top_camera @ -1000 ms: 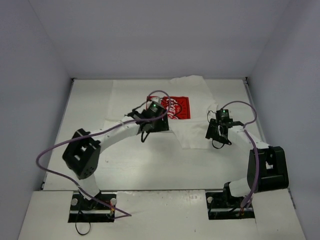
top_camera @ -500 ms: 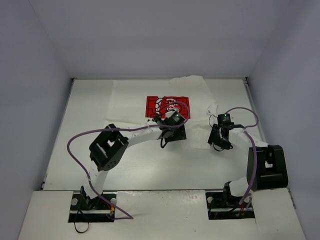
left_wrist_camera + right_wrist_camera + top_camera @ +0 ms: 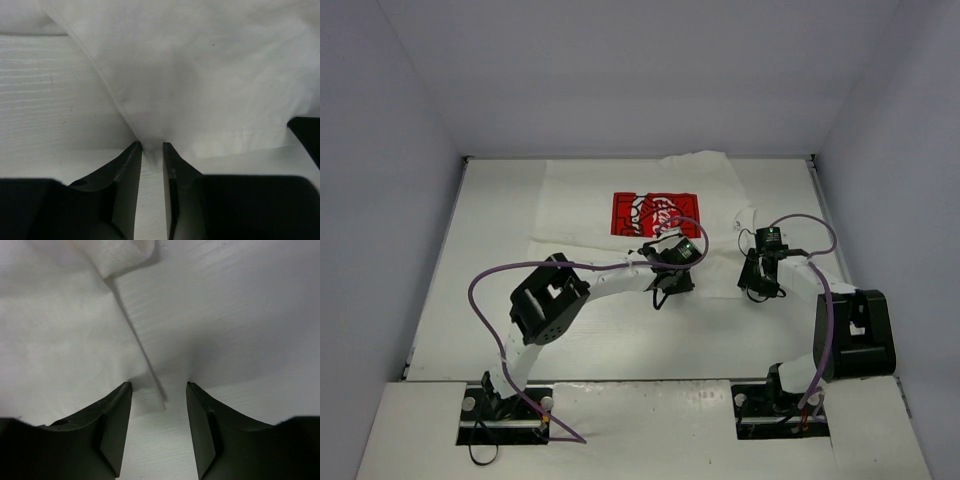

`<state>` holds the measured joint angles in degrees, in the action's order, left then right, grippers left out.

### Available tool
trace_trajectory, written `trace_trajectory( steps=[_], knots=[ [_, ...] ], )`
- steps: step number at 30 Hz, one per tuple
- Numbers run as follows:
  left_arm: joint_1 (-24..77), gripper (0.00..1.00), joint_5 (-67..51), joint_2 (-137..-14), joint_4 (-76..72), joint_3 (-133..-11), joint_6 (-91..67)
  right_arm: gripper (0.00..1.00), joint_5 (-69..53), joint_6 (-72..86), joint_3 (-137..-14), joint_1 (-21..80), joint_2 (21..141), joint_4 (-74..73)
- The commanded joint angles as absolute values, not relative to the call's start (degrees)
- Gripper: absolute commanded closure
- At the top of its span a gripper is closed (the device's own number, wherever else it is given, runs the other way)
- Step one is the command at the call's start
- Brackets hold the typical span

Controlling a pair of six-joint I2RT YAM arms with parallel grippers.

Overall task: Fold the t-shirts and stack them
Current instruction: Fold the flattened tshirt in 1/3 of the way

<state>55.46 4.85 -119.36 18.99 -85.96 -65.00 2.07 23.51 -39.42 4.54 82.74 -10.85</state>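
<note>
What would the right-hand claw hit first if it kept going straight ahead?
Probably the edge of the white cotton t-shirt, just ahead of the open right gripper, with the white table beneath.

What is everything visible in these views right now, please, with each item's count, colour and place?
short-sleeved cotton t-shirt: one, white, spread over the far half of the table.
rectangular chest print: one, red with white lettering, facing up at the shirt's middle.
table: one, white, under everything.
enclosure walls: three in view, pale grey, at the left, the far side and the right.
cables: two, purple, one looping along each arm.
robot arms: two, black and white, bolted at the near edge.
left gripper: one, black, pinching the shirt's near edge.
right gripper: one, black, open over a shirt edge.
</note>
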Motion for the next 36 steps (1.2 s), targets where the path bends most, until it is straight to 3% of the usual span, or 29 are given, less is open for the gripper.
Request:
trace_trajectory(
  steps=[1, 5, 8, 14, 22, 36],
  knots=[
    [57.06, 0.85, 6.84, -121.24, 22.37, -87.50, -67.91, 0.61, -1.78, 23.79, -38.70, 4.47, 83.76, -11.09],
    [57.66, 0.99, 7.01, -122.43, 23.36, -88.18, -69.04, 0.74, -2.70, 23.75, -38.08, 4.48, 82.86, -10.75],
    [57.66, 1.00, 8.78, -120.91, 23.38, -87.24, -69.08, 0.87, -3.08, 23.53, -38.14, 4.63, 81.28, -10.81],
    [57.04, 1.00, 17.57, -113.30, 23.64, -91.48, -58.47, 0.98, -4.04, 24.26, -40.69, 4.92, 74.98, -10.99],
    [51.33, 1.00, 16.26, -113.25, 23.77, -100.72, -45.40, 1.00, -4.22, 23.56, -53.51, 4.75, 78.70, -11.78],
    [38.08, 1.00, 2.95, -128.25, 20.42, -125.77, -33.00, 1.00, -7.19, 15.06, -85.60, 5.09, 103.52, -11.34]
  ],
)
